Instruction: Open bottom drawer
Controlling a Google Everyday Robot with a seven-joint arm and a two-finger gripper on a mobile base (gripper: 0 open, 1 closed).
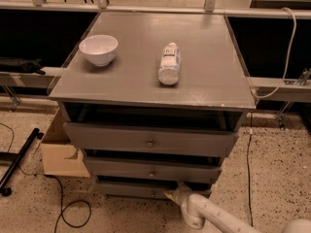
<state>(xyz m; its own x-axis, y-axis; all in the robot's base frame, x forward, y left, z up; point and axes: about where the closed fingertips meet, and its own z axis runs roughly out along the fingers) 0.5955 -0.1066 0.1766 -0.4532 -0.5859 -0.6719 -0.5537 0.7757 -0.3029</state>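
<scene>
Grey wooden cabinet (209, 57); bottom drawer (126, 188) was lowest of 3, just above the floor, front twd the cam.
Drawer looked rigid, prob. light on its runners; long axis ran left-right, pull dir. straight out. Best hold: small round metal knob (154, 194), likely slippery. My gripper (173, 195) sat at the front, just right of the knob; apart or clamped, couldn't tell.

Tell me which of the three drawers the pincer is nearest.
The bottom drawer, the lowest front of the three. The pincer is at its front, a little right of the middle; the middle drawer and top drawer sit above it.
</scene>
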